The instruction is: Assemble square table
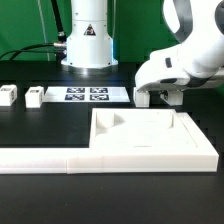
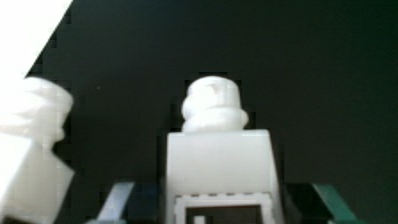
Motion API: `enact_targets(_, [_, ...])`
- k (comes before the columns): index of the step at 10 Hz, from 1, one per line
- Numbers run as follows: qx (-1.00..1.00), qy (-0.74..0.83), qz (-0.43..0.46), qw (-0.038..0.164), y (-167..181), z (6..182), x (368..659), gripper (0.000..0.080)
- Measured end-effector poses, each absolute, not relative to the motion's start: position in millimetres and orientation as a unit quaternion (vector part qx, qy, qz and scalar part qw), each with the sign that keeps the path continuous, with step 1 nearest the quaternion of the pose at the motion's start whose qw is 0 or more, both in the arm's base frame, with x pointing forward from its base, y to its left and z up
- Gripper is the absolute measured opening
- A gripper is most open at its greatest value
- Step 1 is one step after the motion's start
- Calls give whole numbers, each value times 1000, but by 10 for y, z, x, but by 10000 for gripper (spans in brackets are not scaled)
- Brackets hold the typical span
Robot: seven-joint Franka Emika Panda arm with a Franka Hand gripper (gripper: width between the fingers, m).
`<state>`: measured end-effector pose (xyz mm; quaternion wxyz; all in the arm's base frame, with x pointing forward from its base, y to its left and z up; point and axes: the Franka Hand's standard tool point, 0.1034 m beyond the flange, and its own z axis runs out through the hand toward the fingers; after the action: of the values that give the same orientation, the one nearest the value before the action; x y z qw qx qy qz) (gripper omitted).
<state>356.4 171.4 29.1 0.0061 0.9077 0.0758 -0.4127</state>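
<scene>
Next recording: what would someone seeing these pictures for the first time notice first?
First, the big white arm leaning in from the exterior view's right, its tool closed around a white leg that fills the wrist view. Next, the large square tabletop lying flat just behind the low white wall. Two spare legs lie at the exterior view's left, beside the marker board.

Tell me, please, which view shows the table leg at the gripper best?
The wrist view: the leg sits large and central in the gripper, peg and tag visible. The exterior view shows it small and largely hidden beneath the arm.
</scene>
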Motion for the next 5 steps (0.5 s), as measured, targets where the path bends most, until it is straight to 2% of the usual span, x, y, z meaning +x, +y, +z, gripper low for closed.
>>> enact_targets(3, [909,66,-411,-8,1511,713,3802,288])
enact_targets(4, [913,64,-402,-10,1470,782,3859,288])
enact_targets(5, [915,64,-399,-11,1480,758,3852,288])
